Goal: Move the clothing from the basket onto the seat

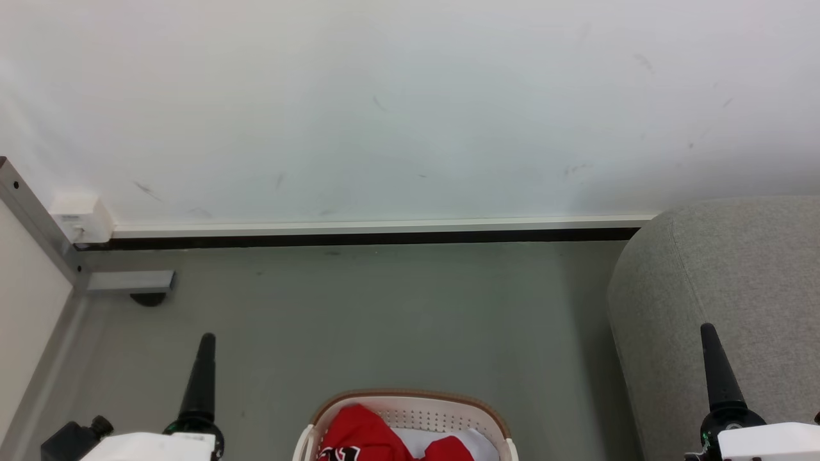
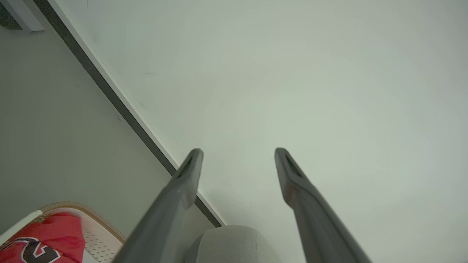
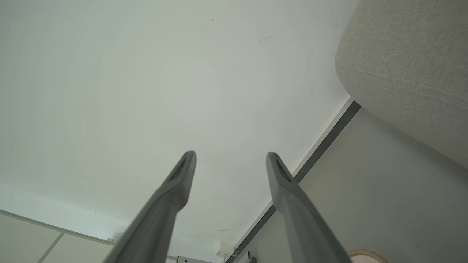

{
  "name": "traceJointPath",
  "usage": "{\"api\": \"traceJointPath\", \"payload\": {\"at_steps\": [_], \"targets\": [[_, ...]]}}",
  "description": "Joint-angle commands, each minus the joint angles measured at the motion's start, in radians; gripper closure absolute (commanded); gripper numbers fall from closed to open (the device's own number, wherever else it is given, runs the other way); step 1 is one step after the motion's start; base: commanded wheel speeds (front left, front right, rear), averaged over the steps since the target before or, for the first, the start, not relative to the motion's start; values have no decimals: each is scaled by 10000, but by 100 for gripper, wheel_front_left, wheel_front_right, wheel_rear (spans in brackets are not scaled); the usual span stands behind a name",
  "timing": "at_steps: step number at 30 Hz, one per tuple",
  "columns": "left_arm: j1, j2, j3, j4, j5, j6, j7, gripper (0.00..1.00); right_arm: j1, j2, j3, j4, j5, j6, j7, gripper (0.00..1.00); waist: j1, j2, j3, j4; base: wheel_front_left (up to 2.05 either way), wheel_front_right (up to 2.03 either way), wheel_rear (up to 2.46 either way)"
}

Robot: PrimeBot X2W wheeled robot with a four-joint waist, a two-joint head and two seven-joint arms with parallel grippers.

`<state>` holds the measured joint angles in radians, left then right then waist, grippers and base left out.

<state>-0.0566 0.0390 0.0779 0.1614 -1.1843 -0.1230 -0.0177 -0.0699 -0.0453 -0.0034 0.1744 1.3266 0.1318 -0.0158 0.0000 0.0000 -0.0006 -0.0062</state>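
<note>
- At the bottom edge of my head view, between my two arms, an oval white plastic basket with perforated walls and a brown woven rim [image 1: 410, 393] stands on the grey floor [image 1: 384, 320].
- The bright red soft fabric clothing [image 1: 362, 428] lies inside the basket, bunched toward its left side. A black-and-white print shows on it at the lower edge. A plain white sheet [image 1: 419, 443] lies just beside it in the same basket.
- The large light grey upholstered seat [image 1: 717, 275] stands to the right of the basket and apart from it. Its rounded end reaches back to the white wall [image 1: 410, 96].
- My left claw [image 2: 238, 151] is spread wide, and its two long dark fingers [image 2: 292, 182] hold nothing. It hangs in the air to the left of the basket, pointing toward the wall and touching nothing.
- My right claw [image 3: 230, 155] is spread just as wide and is also empty. In its wrist view the seat lies off to the right, clear of both fingers.
- A white skirting strip with a dark band beneath it [image 1: 371, 235] runs along the foot of the wall.
- At the far left a grey metal frame [image 1: 38, 218] slants down to the floor, with a small white box [image 1: 80, 216] set against it at the wall.
</note>
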Motion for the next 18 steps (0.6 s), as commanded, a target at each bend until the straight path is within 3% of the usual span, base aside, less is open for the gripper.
{"api": "traceJointPath", "payload": {"at_steps": [1,12,18], "targets": [[-47,78,-49,-234,733,24,-118,0,-169,-114,76,-248,-563,-5,-134,0,0,0,-1,-7,0,0,0],[58,119,-316,-357,3306,287,-511,0,-179,-217,538,-236,-2976,-7,-528,0,0,0,-13,-48,0,0,0],[96,141,-452,-355,4192,387,-674,0,-194,-266,741,-179,-4126,-8,-694,0,0,0,-27,-59,0,0,0]]}}
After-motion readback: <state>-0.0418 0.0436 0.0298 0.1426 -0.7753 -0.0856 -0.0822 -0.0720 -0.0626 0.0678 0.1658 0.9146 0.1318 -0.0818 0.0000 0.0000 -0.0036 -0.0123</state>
